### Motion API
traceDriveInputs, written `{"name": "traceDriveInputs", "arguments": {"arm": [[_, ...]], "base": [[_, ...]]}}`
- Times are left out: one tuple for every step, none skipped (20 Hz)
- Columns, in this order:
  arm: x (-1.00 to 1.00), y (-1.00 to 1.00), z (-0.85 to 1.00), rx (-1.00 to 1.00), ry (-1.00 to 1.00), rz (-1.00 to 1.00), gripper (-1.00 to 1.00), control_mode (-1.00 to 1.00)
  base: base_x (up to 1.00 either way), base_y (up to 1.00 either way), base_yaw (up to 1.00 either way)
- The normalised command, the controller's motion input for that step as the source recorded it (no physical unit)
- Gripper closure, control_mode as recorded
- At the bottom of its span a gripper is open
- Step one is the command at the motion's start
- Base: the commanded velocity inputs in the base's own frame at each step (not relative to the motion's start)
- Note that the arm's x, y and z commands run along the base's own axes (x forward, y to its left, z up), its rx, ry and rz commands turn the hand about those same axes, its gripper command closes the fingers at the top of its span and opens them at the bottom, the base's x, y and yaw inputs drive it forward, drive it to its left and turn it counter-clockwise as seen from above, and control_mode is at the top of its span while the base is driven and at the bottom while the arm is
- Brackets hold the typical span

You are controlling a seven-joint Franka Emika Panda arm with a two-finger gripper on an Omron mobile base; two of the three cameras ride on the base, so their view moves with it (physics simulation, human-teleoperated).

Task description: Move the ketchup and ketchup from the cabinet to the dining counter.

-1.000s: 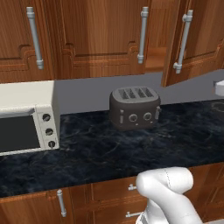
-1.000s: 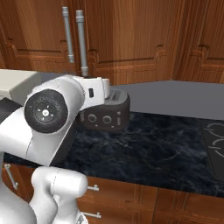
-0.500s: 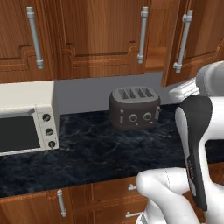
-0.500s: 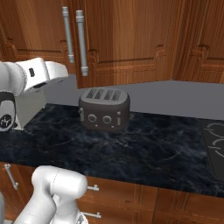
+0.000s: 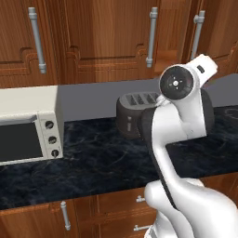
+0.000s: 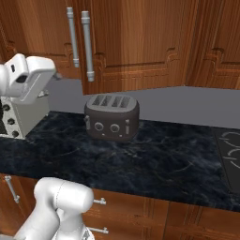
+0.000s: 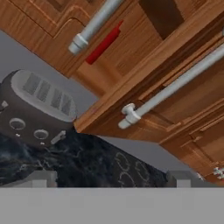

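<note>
Your gripper (image 7: 111, 180) stands wide apart and empty, looking up at the cabinet (image 7: 183, 116) above the toaster (image 7: 39, 109); a red sliver (image 7: 104, 43), perhaps one ketchup, lies ahead and higher, behind the bar handle (image 7: 94, 24), slanted in the hand view.
</note>
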Motion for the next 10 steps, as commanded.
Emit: {"name": "traceDriveInputs", "arguments": {"arm": [[0.57, 0.0, 0.0, -0.31, 0.07, -0.25, -1.0, -1.0], [0.61, 0.0, 0.0, -0.31, 0.09, -0.24, -1.0, -1.0], [0.63, 0.0, 0.0, -0.29, 0.1, -0.23, -1.0, -1.0], [0.6, 0.0, 0.0, -0.28, 0.09, -0.23, -1.0, -1.0], [0.6, 0.0, 0.0, -0.26, 0.09, -0.22, -1.0, -1.0], [0.61, 0.0, 0.0, -0.25, 0.06, -0.22, -1.0, -1.0], [0.59, 0.0, 0.0, -0.23, 0.04, -0.21, -1.0, -1.0], [0.57, 0.0, 0.0, -0.23, 0.01, -0.2, -1.0, -1.0], [0.54, 0.0, 0.0, -0.21, 0.0, -0.19, -1.0, -1.0], [0.48, 0.03, 0.0, -0.21, 0.0, -0.18, -1.0, -1.0]], "base": [[0.0, 0.0, 0.0], [0.0, 0.0, 0.0], [0.0, 0.0, 0.0], [0.0, 0.0, 0.0], [0.0, 0.0, 0.0], [0.0, 0.0, 0.0], [0.0, 0.0, 0.0], [0.0, 0.0, 0.0], [0.0, 0.0, 0.0], [0.0, 0.0, 0.0]]}}
